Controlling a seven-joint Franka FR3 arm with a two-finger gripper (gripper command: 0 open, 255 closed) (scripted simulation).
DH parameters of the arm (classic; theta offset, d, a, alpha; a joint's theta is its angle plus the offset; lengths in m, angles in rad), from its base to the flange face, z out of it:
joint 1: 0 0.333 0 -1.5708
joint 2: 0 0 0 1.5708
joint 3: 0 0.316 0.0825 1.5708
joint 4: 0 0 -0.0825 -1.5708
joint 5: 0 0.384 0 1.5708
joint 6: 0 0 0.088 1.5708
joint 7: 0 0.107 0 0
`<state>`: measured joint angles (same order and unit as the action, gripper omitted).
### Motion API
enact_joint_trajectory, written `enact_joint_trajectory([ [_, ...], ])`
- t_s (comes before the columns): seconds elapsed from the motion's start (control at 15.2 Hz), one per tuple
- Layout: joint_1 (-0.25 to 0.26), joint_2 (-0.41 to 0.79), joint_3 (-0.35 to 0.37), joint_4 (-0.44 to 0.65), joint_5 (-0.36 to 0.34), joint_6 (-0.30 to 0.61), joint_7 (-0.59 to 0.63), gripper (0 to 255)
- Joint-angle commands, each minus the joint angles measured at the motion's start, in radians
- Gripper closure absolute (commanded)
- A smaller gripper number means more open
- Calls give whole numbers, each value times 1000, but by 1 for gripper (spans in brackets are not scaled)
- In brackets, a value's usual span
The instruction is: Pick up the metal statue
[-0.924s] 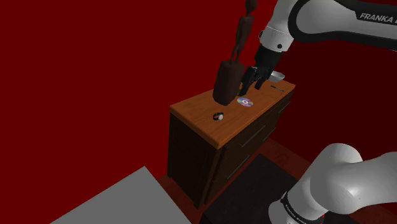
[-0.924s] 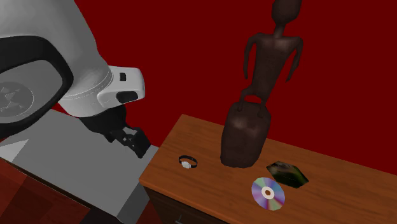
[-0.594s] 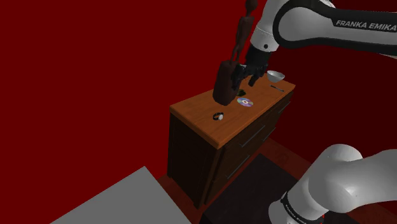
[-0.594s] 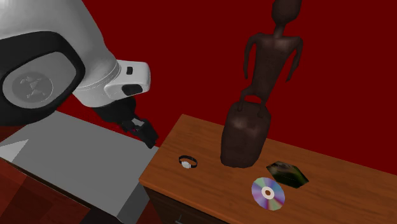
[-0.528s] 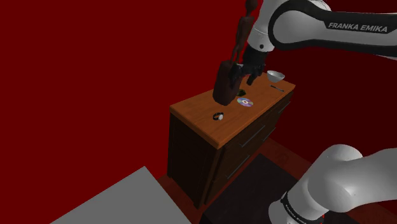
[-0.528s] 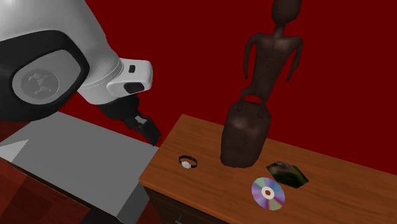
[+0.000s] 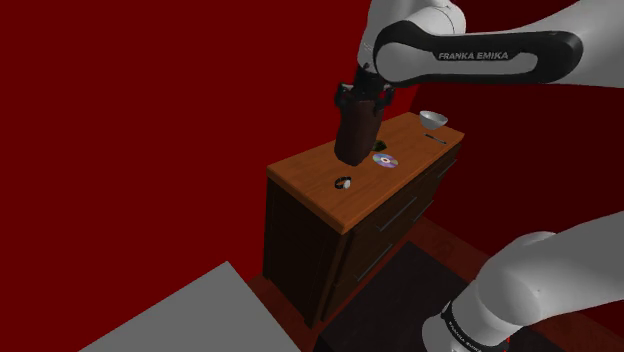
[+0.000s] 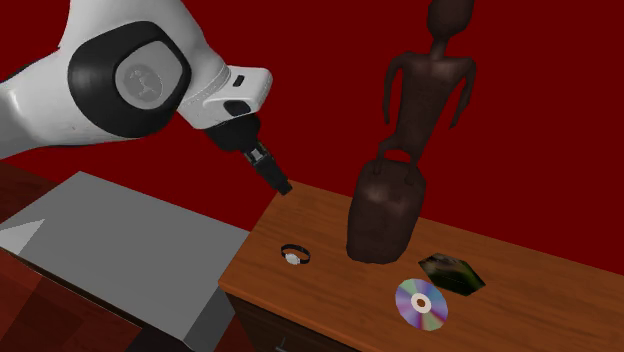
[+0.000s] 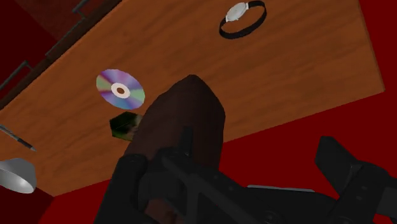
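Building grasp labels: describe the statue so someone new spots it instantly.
Find the wooden-topped cabinet against the red wall. On it stands the statue, a dark brown human figure on a rounded block. It alone is tall; the disc and watch beside it lie flat.

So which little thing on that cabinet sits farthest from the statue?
The white bowl, at the end of the cabinet; the disc, watch and green piece lie nearer the statue.
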<state>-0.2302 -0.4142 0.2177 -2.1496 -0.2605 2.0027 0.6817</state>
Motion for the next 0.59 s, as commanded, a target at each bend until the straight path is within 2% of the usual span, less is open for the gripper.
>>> enact_joint_trajectory([
  [0.0,-45,54,35,47,-70,16,122,0],
  [0.26,-121,170,95,170,-221,-4,349,0],
  [0.53,-171,285,134,312,-374,-73,559,0],
])
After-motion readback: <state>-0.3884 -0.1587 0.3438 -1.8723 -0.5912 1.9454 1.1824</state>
